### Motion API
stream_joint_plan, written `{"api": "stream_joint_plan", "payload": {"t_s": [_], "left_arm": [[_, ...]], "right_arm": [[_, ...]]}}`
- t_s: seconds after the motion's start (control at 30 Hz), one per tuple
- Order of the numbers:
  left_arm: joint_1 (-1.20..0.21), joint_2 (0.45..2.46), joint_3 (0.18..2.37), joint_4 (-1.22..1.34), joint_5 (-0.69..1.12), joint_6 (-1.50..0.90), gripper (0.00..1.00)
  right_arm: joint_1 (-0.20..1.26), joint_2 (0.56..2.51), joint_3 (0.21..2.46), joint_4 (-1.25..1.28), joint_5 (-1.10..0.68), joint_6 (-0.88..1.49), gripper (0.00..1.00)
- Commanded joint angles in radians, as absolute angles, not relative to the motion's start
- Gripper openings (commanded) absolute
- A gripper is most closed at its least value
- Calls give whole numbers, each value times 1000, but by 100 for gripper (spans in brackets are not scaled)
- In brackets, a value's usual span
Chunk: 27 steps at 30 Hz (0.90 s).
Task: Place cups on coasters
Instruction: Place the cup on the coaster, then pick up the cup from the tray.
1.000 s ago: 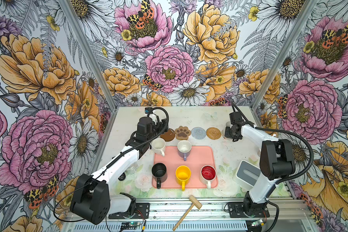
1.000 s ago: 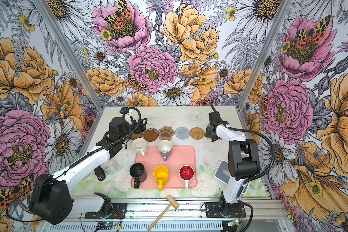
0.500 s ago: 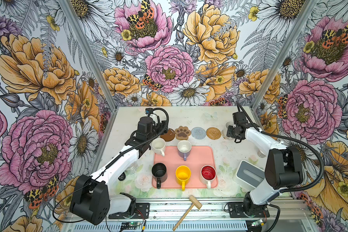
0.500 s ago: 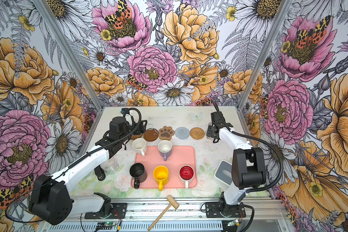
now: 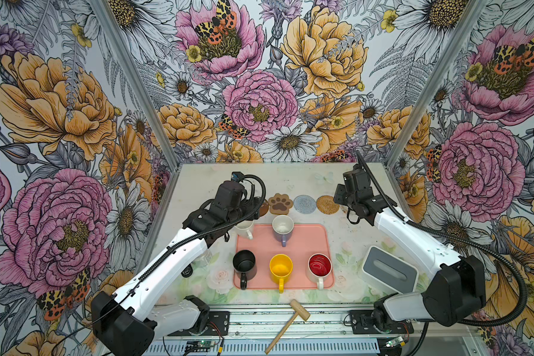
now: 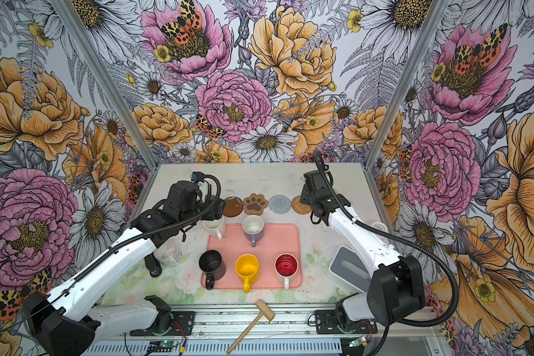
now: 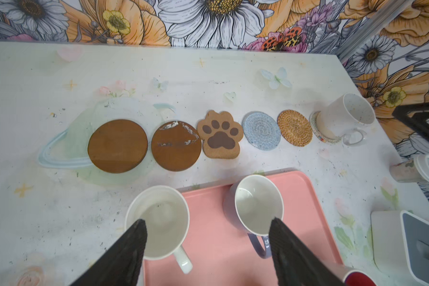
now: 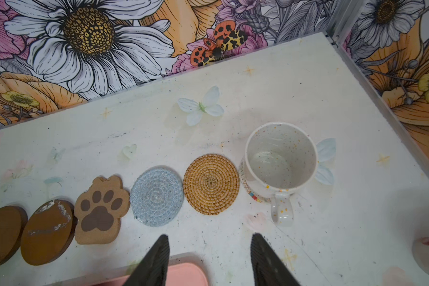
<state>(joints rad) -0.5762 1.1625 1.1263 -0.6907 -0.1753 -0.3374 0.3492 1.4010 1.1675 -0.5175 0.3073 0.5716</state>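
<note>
Left claw [image 7: 207, 222] spread wide, empty, poised over the plain white ceramic mug [image 7: 159, 220] at the far-left corner of the pink plastic tray [image 7: 221, 244]; one finger overlaps its rim, contact unclear. Beyond it on the table: leftmost brown wooden disc coaster [image 7: 117, 145] & its scuffed twin [image 7: 176, 146], both bare. Mug prob. heavyish, rigid, glazed & slick, chips if dropped, so pinch the rim wall, one finger inside, opp. the handle. Lavender mug [image 7: 258, 205] stands next on the tray. Far right, speckled white mug [image 8: 280, 161] upright on the pale woven coaster [image 8: 252, 195]; right claw [image 8: 209, 236] spread, holding nothing, clear of it.
</note>
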Motion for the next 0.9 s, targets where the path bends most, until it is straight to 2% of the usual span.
{"api": "stream_joint_plan", "payload": {"t_s": [0.0, 0.23, 0.47, 0.67, 0.87], "left_arm": [[-612, 1156, 1148, -846, -267, -412, 78], [-668, 1257, 1167, -998, -353, -527, 75], [-693, 1338, 1168, -997, -355, -591, 73], [-692, 1384, 1162, -990, -358, -649, 67], [-684, 1419, 1141, -937, -303, -664, 64]], "right_arm": [[373, 1362, 1175, -458, 362, 624, 55], [396, 1310, 1093, -412, 363, 620, 56], [394, 1291, 1059, -393, 359, 611, 58], [392, 1297, 1044, -370, 357, 607, 59], [387, 1308, 1040, -359, 350, 603, 59]]}}
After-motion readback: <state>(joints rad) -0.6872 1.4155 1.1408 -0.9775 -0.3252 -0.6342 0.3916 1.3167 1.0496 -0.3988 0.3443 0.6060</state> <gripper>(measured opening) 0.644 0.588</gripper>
